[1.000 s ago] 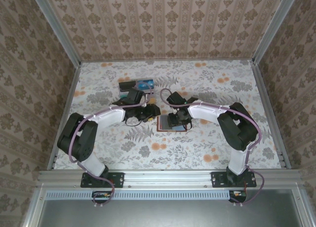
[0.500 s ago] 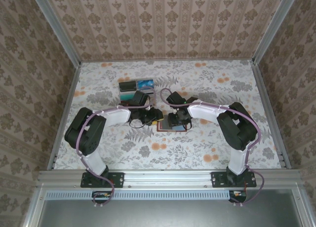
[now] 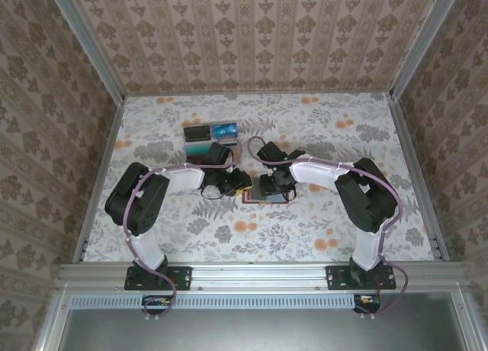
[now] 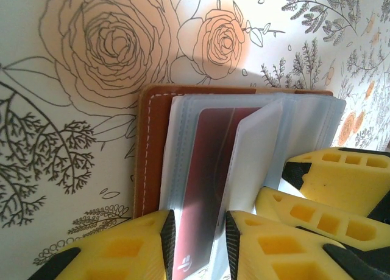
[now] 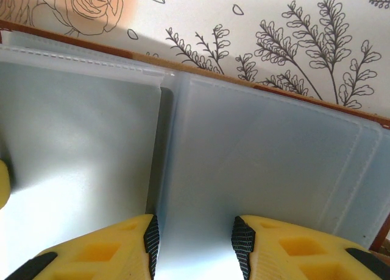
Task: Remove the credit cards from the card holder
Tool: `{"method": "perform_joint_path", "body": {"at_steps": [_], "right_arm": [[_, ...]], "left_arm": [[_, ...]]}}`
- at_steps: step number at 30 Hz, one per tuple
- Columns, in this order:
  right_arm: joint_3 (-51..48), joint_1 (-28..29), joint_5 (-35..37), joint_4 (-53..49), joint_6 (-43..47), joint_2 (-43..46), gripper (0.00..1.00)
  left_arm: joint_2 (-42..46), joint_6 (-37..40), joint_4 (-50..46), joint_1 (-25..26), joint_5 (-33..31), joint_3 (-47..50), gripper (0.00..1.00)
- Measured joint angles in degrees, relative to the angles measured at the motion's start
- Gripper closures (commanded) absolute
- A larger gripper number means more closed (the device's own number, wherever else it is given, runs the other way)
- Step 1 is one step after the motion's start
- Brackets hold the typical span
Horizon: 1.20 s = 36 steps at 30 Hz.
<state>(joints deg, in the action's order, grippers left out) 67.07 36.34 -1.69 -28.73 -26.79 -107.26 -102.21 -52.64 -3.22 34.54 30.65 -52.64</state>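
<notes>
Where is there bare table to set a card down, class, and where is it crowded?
Free: the far right of the table, between right arm and back wall; the near strip between both arm bases. Crowded: the middle, where left gripper and right gripper meet over the card holder, with credit cards just beyond.

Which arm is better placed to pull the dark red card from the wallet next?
Left. The left pincer straddles the dark red card in the card holder. The right pincer sits over blue-grey sleeves with no card between its jaws.
</notes>
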Motion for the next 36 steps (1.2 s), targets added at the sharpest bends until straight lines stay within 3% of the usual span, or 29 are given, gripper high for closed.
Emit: {"method": "perform_joint_path", "body": {"at_steps": [23,36], "right_arm": [[0.00,-0.09,-0.02,0.31,-0.17,-0.37,0.59],[-1.46,-1.09,-2.23,1.86,-0.48,1.42,0.55]], "left_arm": [[1.44,2.29,-0.87,1.09,-0.85,-0.39,0.71],[-0.09,0.50,4.85,1.11,2.64,-0.39,0.72]]}}
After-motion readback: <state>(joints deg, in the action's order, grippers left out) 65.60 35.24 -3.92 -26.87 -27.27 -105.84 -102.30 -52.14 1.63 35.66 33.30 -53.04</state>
